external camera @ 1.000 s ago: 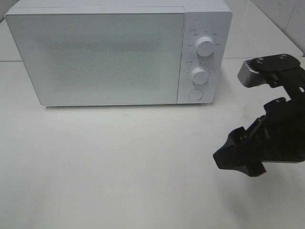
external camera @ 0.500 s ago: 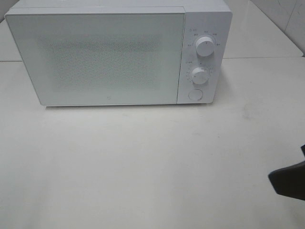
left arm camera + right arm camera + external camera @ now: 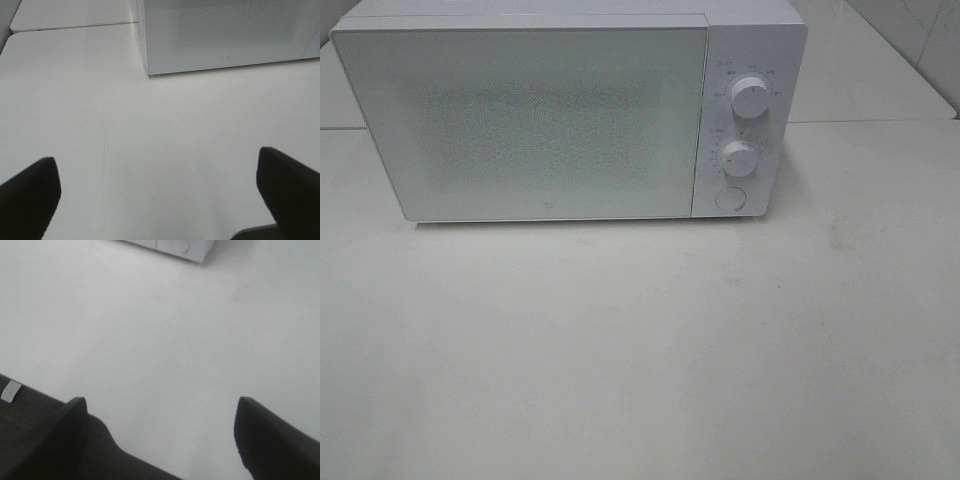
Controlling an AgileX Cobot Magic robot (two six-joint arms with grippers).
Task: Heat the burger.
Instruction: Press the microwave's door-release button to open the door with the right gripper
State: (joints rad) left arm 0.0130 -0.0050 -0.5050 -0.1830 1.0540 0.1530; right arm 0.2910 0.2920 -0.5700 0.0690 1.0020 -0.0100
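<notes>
Gone from the high view is the right gripper [image 3: 161, 407], which a second ago hung black over the right side of the table [image 3: 620, 350]. Its own camera shows its jaws spread wide over the white tabletop, holding and touching nothing, the microwave [image 3: 550, 120] corner beyond. The left gripper [image 3: 157, 167] also stands wide apart above the table, nothing between its fingers [image 3: 30, 190], near the microwave's other front corner. The door [image 3: 530, 125] is shut, its speckled front opaque. The burger shows in no view; where it sits I cannot tell.
</notes>
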